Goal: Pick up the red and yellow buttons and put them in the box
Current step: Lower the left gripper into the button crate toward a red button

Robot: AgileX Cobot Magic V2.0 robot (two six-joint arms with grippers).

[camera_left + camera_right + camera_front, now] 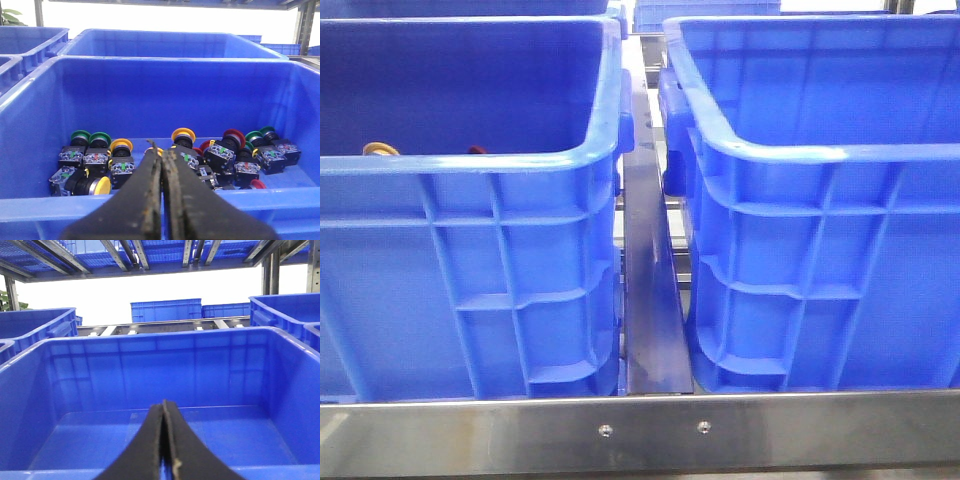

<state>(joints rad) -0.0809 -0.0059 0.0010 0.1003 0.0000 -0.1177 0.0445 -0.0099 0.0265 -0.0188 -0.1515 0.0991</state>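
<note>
Left gripper [162, 156]: black tapered jaws, worn brownish inner edges. Right gripper [164, 405]: black, cleaner.

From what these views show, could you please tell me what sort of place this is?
Probably a factory or warehouse parts-sorting station. Large blue crates sit side by side on a metal rack, one of them holds a batch of industrial push buttons, and more crates are stacked on shelving behind.

buttons [381, 149] mostly hidden behind crate rim [470, 163]

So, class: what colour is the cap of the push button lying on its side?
Yellow cap; clearest in the left wrist view.
</note>
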